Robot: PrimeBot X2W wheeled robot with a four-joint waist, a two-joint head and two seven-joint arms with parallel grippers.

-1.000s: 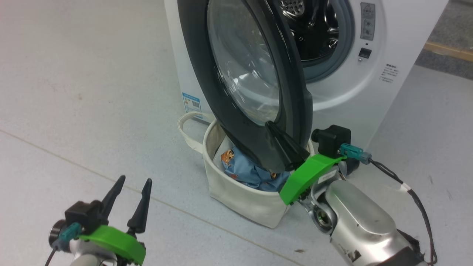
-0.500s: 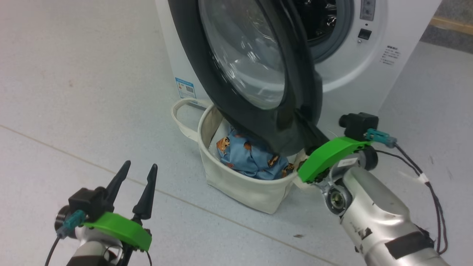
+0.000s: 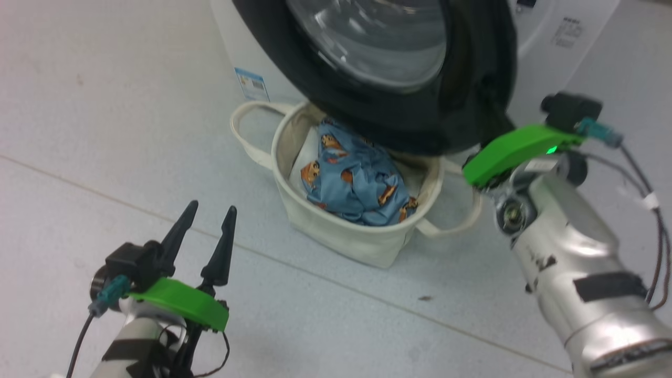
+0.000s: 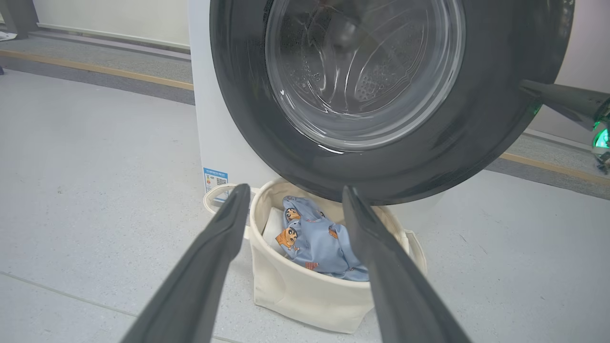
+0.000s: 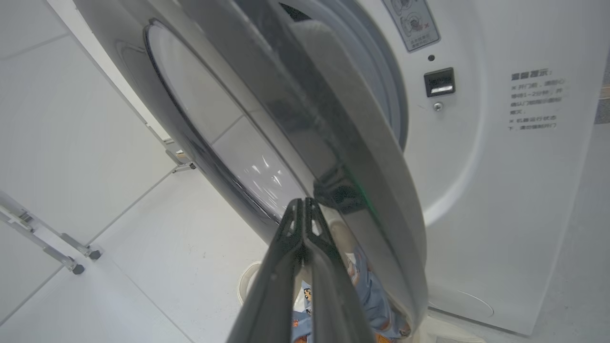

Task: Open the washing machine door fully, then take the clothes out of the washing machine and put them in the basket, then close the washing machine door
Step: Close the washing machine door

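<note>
The washing machine door [image 3: 399,123], with its black rim and clear glass, stands ajar in front of the white washing machine [image 3: 556,58]. In the right wrist view a gap remains between the door [image 5: 333,143] and the washer front [image 5: 500,190]. My right gripper [image 5: 301,202] is shut on nothing, its tips against the rim's outer face; its dark fingers [image 4: 557,97] reach the rim's right edge. Below the door the cream basket [image 3: 336,236] holds the light blue clothes [image 3: 357,184]. My left gripper [image 3: 212,208] stands open, low at the left, apart from the basket [image 4: 305,295].
The basket's loop handles stick out to the left [image 3: 241,131] and right [image 3: 457,226]. A black cable [image 3: 656,220] hangs beside my right forearm. Wheeled metal legs [image 5: 71,259] stand left of the washer. Grey floor lies open in front.
The door has swung towards the washer with my shut right gripper against its rim, uncovering more of the basket. The head camera has tilted down. My left gripper stays open and has moved a little.
</note>
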